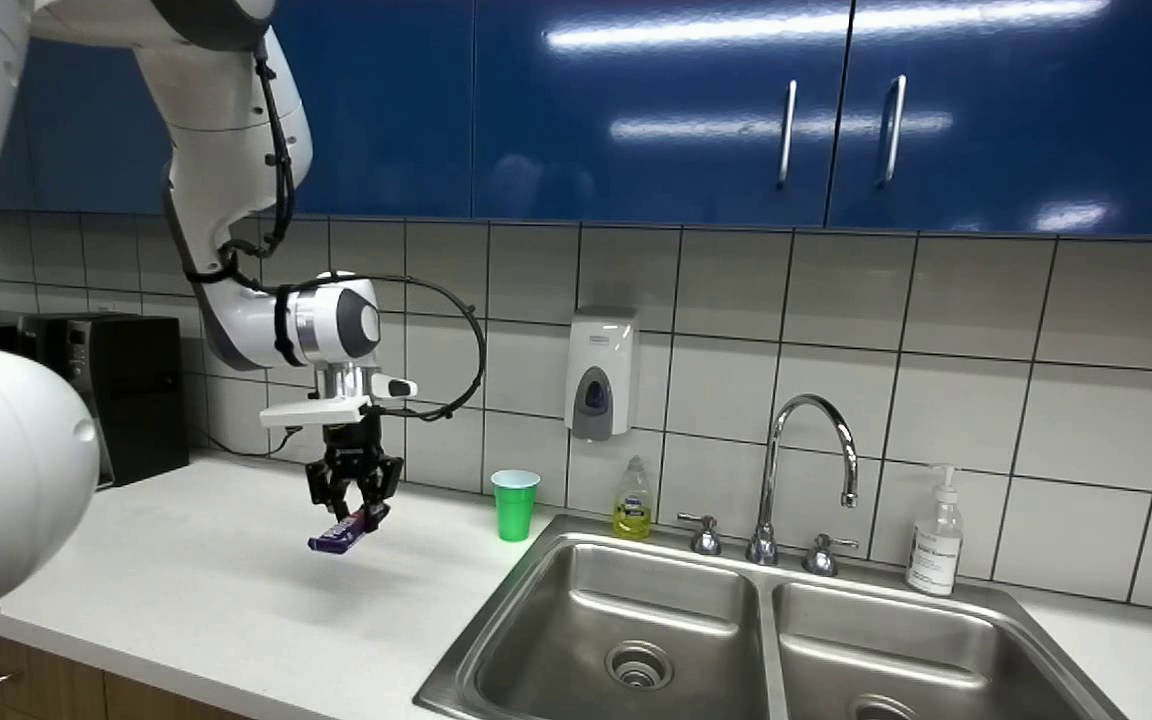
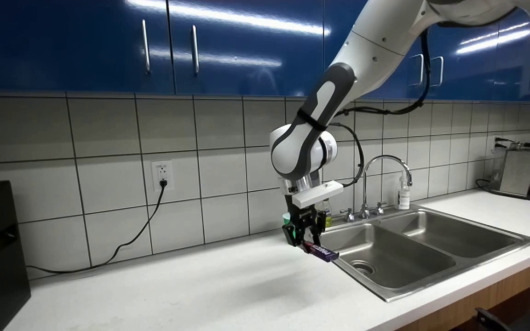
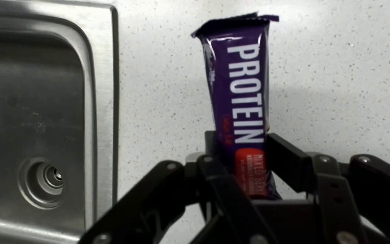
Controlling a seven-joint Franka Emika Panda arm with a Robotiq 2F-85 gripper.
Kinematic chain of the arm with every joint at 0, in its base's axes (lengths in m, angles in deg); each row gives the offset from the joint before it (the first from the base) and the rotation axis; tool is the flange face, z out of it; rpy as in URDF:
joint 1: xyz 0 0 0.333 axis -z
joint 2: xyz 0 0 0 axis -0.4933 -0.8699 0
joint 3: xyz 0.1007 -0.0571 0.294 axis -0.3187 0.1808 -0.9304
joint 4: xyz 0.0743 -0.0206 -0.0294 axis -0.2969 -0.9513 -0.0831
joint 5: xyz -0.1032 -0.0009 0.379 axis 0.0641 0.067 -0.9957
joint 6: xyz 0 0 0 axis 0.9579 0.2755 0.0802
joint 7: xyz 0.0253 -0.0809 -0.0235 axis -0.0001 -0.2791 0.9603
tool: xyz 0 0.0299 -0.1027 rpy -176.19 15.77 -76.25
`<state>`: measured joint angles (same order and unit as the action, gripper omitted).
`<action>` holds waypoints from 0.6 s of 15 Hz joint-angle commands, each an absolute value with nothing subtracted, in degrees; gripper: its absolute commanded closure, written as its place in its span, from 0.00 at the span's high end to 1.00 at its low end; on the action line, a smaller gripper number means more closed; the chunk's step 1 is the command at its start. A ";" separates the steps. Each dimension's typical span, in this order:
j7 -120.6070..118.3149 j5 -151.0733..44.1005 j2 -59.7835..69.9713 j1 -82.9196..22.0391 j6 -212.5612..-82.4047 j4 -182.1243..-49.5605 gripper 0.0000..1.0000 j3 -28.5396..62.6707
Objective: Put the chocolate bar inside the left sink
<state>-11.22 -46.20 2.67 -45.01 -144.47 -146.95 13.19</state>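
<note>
Chocolate bar [image 3: 239, 91] in the tool's [image 3: 244, 150] grip

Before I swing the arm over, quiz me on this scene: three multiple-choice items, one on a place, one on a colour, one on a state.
1. Where is the protein bar?
A) Inside the right sink
B) Above the countertop
C) Behind the faucet

2. What colour is the outside of the cup?
A) Red
B) Orange
C) Green

3. How does the gripper stand?
A) Shut on the protein bar
B) Wide open and empty
C) Shut on nothing

Right letters:
1 B, since the wrist view shows countertop beneath the bar and the left sink off to one side.
2 C, since its outer wall shows green in an exterior view.
3 A, since its fingers lie along both sides of the bar, which is held up off the countertop.
</note>
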 commanded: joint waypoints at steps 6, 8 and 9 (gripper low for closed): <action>-13.12 -46.18 11.39 -38.62 -141.41 -153.30 0.15 13.96; -12.78 -46.33 11.96 -36.63 -141.58 -153.94 0.15 14.90; -12.72 -46.29 12.26 -35.54 -141.71 -154.26 0.15 15.54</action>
<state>-12.14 -46.20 9.30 -38.39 -142.71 -152.19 14.86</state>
